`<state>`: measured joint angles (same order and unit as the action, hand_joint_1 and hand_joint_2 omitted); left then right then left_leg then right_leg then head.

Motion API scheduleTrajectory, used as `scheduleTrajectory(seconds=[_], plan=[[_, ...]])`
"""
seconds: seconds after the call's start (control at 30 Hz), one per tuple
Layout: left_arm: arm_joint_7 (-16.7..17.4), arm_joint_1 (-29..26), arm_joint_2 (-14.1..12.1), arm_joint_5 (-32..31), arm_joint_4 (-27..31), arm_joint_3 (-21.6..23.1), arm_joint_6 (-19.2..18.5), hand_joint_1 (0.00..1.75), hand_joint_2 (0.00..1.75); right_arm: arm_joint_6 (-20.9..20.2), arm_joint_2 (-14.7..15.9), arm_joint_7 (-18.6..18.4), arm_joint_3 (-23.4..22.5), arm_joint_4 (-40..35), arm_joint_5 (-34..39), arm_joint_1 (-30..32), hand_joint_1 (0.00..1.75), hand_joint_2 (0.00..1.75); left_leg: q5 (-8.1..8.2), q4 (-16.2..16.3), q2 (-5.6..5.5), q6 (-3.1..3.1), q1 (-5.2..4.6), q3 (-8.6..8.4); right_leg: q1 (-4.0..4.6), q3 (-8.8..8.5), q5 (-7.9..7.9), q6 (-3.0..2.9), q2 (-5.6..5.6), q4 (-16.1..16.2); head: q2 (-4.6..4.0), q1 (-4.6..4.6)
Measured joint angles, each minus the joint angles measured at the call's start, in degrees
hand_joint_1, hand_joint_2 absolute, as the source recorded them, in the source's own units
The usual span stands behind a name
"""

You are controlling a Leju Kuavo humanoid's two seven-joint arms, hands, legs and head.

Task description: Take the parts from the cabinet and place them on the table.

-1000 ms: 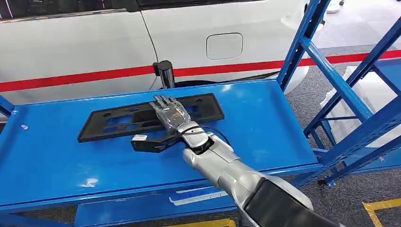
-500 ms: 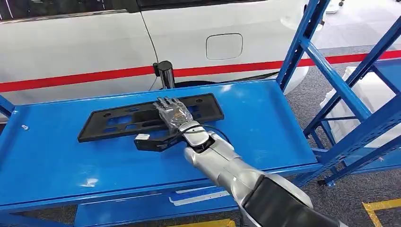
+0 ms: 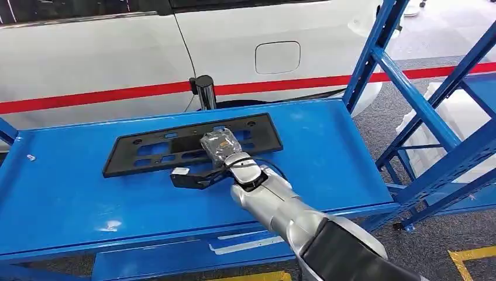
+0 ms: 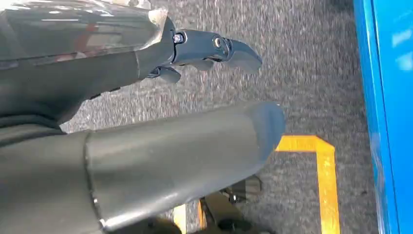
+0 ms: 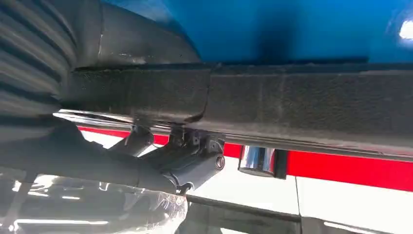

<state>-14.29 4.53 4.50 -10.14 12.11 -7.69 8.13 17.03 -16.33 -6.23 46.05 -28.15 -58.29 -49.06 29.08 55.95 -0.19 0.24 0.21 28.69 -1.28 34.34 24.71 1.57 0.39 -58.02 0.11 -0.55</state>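
Black plastic panel point(image 3: 187, 144) lies flat on the blue shelf point(image 3: 327, 146), around the middle and toward the far side. Long axis runs left-right, right end tilted slightly farther. It's a slotted rectangular frame with holes at the corners.

Right hand point(image 3: 221, 145) sits on top of the panel, right of its centre, fingers curled down onto its top face. Right wrist view backs this up: panel edge point(image 5: 292, 100) is clamped between the thumb side and the dark fingers point(image 5: 190, 161). So it's gripping the panel, off-centre.

Judgement: the longer left part overhangs the grip, so expect it to droop or swing on lift; the pull should come straight toward the robot, across the long axis.

Left hand point(image 4: 214, 48) hangs by the floor beside the shelf's blue edge, well away, fingers open, holding nothing.

Behind the shelf: white car point(image 3: 175, 52) with a red stripe.
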Motion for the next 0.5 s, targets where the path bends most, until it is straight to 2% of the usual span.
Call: scheduleTrajectory(seconds=[0.33, 0.5], plan=[[0.0, -0.5, -0.5, -0.1, 0.0, 0.0, 0.2, 0.00, 0.00, 1.2, 0.0, 0.5, -0.4, 0.0, 0.2, 0.3, 1.75, 1.75, 0.00, 0.0, 0.00, 0.00, -0.02, -0.01, -0.01, -0.01, 0.00, 0.00, 0.00, 0.0, 0.00, 0.00], [0.0, -0.6, -0.7, 0.0, 0.0, 0.0, 0.3, 0.00, 0.00, 3.3, -0.1, 1.9, -0.9, -0.2, 0.6, 0.9, 1.75, 1.75, 0.00, 0.0, 0.00, 0.00, -0.01, 0.01, 0.00, -0.01, 0.00, 0.00, 0.00, 0.0, 0.00, 0.00]])
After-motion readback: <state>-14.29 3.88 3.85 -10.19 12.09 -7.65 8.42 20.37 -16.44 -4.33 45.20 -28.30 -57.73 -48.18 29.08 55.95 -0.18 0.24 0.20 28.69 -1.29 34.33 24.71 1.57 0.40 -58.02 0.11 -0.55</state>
